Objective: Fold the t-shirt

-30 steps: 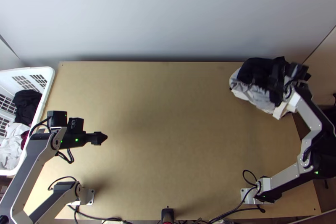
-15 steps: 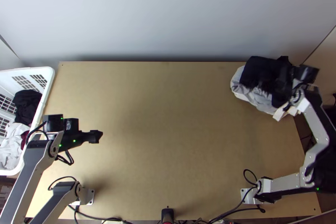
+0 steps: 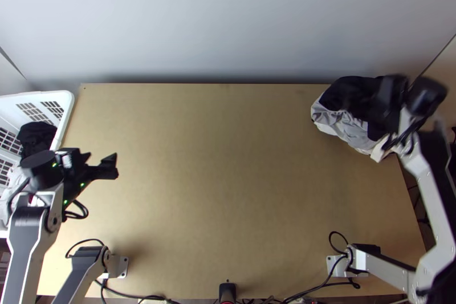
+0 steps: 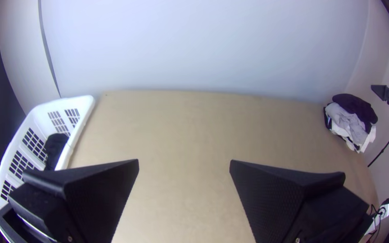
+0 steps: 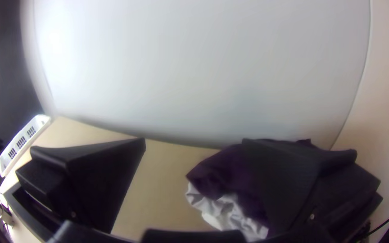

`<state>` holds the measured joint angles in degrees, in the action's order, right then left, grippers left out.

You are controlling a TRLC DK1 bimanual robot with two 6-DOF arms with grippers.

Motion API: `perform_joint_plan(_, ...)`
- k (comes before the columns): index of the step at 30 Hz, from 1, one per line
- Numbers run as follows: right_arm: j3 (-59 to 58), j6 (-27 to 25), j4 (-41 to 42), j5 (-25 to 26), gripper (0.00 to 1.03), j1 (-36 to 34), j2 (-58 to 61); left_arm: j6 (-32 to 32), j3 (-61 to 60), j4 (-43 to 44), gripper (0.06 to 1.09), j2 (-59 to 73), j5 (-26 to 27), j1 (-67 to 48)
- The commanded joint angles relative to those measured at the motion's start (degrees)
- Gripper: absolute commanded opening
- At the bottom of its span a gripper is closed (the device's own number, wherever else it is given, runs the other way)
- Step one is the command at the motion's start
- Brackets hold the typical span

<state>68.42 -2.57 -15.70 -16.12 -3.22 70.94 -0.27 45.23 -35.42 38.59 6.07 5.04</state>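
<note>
1. Table (image 3: 239, 190) – the landmark for everything below. It is where the folding would be done, and whatever cloth I can make out sits toward its two sides.
2. Left arm (image 3: 25, 247): based at the table's near left corner, reaching up along its left side.
3. Right arm (image 3: 430, 190): based at the table's near right corner, reaching up along its right side.
4. Basket (image 3: 64, 98): at the table's left edge, holding loose, unfolded laundry.
5. Pile (image 3: 345, 124): at the table's far right corner, dark cloth (image 3: 346, 94) on top, grey and white layers below, somewhat rumpled.
6. Left gripper (image 4: 184, 164): over the table's left part, jaws set wide apart, nothing in its hold.
7. Right gripper (image 5: 193, 141): by the table's far right corner, near the pile, jaws also wide apart with nothing between them.
8. Black piece (image 3: 34, 136) and white piece (image 3: 16, 178): bunched in the basket off the table's left edge.
9. T-shirt: I cannot tell which piece it is, so its place is either that corner pile or the basket beside the table. If it is in the pile, the folding is probably done – little left but drawing the right arm clear. If it is in the basket, everything is left: lift it out, spread it on the table, fold, stack.
</note>
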Motion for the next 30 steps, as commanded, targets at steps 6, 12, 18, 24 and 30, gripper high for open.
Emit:
perform_joint_plan(6,-32.9,-5.4,8.3,11.2,0.99,14.9,-22.0,2.5,-6.5,2.4,1.04,-23.1,-6.1,2.4)
perform_joint_plan(12,-45.4,-4.3,12.6,15.3,0.99,15.4,-34.7,6.2,-15.6,4.7,1.04,-39.0,-6.0,8.1)
perform_joint_plan(18,-59.4,-4.6,19.2,16.2,0.99,15.6,-56.2,5.0,-21.9,13.6,1.04,-38.6,-5.9,12.4)
perform_joint_plan(24,-62.7,0.0,9.6,17.4,0.99,15.1,-71.5,-0.9,-32.5,18.3,1.04,-38.8,-5.4,9.3)
perform_joint_plan(30,-62.8,0.7,3.0,17.5,0.99,15.1,-71.1,-3.7,-31.3,8.1,1.04,-38.4,-5.5,10.0)
